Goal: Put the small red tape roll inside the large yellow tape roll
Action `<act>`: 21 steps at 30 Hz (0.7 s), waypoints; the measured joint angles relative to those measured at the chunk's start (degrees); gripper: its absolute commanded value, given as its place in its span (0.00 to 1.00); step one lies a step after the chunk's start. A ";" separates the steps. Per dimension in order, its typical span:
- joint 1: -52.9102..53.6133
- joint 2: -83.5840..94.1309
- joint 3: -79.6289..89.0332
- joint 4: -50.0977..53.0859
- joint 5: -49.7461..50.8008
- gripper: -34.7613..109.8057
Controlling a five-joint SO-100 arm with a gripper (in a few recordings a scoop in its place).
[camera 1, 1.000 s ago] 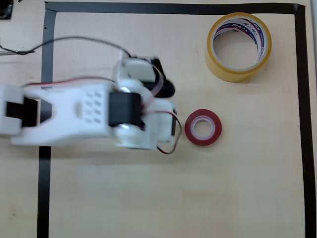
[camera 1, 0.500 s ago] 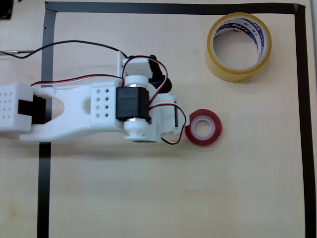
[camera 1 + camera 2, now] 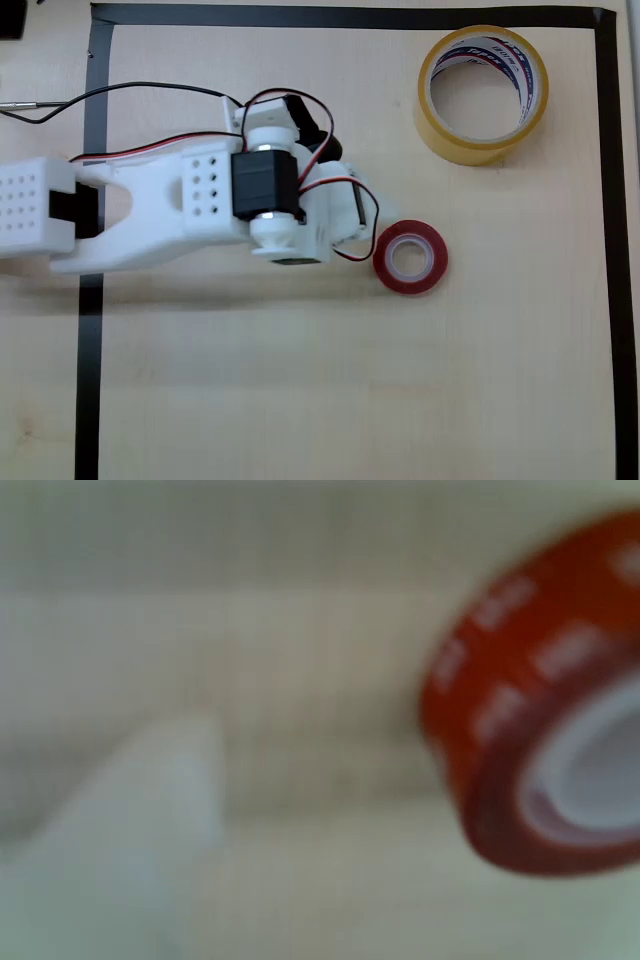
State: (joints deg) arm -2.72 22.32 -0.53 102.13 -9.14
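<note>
The small red tape roll (image 3: 410, 257) lies flat on the wooden table, right of centre in the overhead view. My gripper (image 3: 348, 180) sits just left of it, slightly higher in the picture, and appears open. The dark part beside it is the wrist camera. Nothing is held. In the blurred wrist view, the red roll (image 3: 545, 710) is at the right edge and one white finger (image 3: 140, 840) shows at lower left, with bare table between them. The large yellow tape roll (image 3: 483, 93) lies flat at the top right, its hole empty.
Black tape (image 3: 350, 16) marks a rectangular border on the table, along the top, left and right sides. Red and black cables (image 3: 150, 92) loop over the white arm (image 3: 160, 215), which reaches in from the left edge.
The arm has advanced to the right and its wrist has swung slightly upward in the picture. Both tape rolls have stayed in place.
</note>
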 measured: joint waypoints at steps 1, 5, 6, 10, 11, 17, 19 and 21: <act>0.09 -0.53 0.00 -0.26 0.00 0.42; 0.09 -2.46 0.00 -1.58 -0.88 0.42; 0.00 -2.81 0.00 -2.11 -0.97 0.42; 0.18 -4.22 0.00 -4.13 -1.85 0.42; 0.18 -4.31 -0.09 -4.39 -1.93 0.42; 0.18 -4.31 -1.05 -4.22 -2.02 0.42; 0.53 -4.31 -1.05 -4.22 -2.02 0.42; 1.32 -4.22 -1.05 -4.57 -2.64 0.42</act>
State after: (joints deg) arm -1.41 18.11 -1.58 97.56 -11.78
